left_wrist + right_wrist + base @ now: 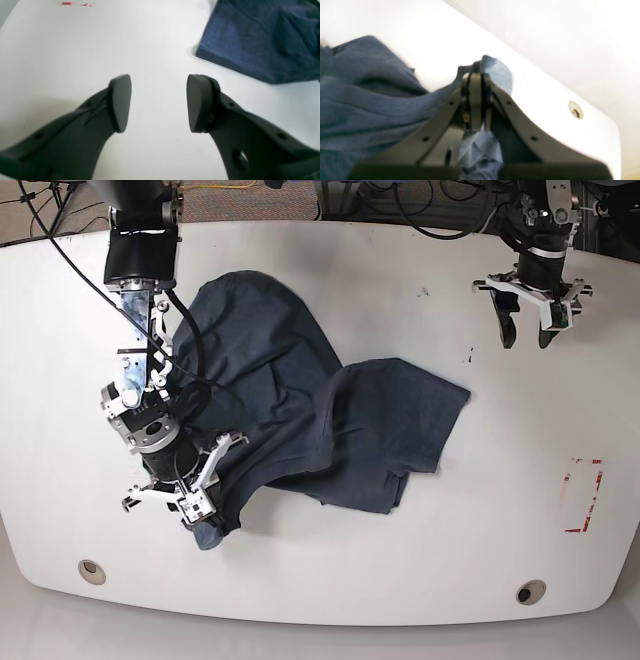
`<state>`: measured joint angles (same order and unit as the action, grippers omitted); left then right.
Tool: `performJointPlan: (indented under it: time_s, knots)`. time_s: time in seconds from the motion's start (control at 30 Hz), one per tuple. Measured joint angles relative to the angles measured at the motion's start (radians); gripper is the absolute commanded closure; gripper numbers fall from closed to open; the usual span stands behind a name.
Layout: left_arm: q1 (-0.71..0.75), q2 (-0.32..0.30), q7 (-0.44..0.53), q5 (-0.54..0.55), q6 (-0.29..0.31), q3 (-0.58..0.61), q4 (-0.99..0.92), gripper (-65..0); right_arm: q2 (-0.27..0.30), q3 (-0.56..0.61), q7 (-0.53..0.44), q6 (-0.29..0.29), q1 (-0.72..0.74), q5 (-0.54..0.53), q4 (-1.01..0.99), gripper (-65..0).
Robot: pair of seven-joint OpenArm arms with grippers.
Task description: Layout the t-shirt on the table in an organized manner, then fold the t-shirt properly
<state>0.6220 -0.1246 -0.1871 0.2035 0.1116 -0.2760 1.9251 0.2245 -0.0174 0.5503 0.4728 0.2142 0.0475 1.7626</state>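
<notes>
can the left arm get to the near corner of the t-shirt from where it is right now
Probably yes. The left gripper hangs with jaws open over bare table, and nothing lies between it and the t-shirt corner ahead.

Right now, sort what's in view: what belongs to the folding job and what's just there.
Belongs to the job:
- t-shirt, crumpled
- table
- right tool, shut on the t-shirt
- left tool, open

Just there:
- red-and-white marking
- two grommet holes
</notes>
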Motion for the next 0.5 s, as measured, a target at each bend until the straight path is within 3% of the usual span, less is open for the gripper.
performJointPlan:
  time_s: [0.17, 0.5]
  knots:
    - [-0.016, 0.000, 0.000, 0.000, 0.000, 0.000, 0.000, -33.6, -0.006, 0.004, -0.003, 0.002, -0.027, -0.002, 0.000, 0.0]
    - [-0.044, 0.001, 0.000, 0.000, 0.000, 0.031, -0.001, -33.6, -0.074, 0.019, 0.000, 0.003, -0.126, -0.002, -0.007, 0.0]
